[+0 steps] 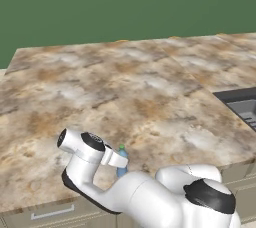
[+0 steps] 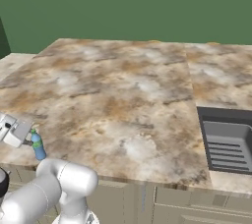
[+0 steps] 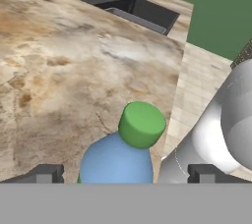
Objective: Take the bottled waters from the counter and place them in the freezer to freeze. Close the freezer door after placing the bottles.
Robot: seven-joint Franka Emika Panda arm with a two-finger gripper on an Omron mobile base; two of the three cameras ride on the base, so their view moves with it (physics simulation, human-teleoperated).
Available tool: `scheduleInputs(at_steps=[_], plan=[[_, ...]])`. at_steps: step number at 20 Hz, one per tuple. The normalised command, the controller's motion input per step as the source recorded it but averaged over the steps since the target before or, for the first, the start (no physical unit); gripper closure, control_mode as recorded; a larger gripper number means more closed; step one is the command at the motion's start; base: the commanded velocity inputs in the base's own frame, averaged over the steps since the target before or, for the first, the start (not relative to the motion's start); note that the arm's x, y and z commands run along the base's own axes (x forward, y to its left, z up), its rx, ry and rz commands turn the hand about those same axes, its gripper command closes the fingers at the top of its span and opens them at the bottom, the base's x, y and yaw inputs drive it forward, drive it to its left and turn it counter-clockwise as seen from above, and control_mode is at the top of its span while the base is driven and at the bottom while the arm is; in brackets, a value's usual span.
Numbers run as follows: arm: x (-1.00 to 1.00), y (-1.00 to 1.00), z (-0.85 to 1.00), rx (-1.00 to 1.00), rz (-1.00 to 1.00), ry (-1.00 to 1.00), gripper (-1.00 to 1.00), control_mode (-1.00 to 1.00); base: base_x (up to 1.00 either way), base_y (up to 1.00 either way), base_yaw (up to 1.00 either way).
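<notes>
1. Right now the gripper [image 3: 125,174] is wide open. Its two dark fingertips [image 3: 44,174] stand far apart, one on each side of the blue bottle [image 3: 118,161].
2. Nothing is held. The fingers sit beside the bottle, and I cannot tell if they touch it.
3. From the hand camera, the blue bottle with the green cap [image 3: 142,124] stands upright at about 6 o'clock.
4. From the left base camera, the bottle [image 1: 122,164] stands near the front edge of the counter [image 1: 125,92], at about 6 o'clock.
5. From the right base camera, the bottle [image 2: 37,147] is at about 8 o'clock, close to the front edge.
6. A dark sink [image 2: 226,142] is set in the counter at 3 o'clock, well away from the bottle.
</notes>
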Motion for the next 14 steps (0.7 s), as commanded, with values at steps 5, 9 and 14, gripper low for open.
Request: scheduleInputs(at_steps=[5, 9, 14], plan=[[0.0, 0.0, -0.02, 0.0, 0.0, 0.0, -1.0, -1.0, 0.0, 0.0, 0.0], [0.0, 0.0, -0.01, 0.0, 0.0, 0.0, -1.0, -1.0, 0.0, 0.0, 0.0], [0.0, 0.0, -0.03, -0.01, 0.0, 0.0, -1.0, -1.0, 0.0, 0.0, 0.0]])
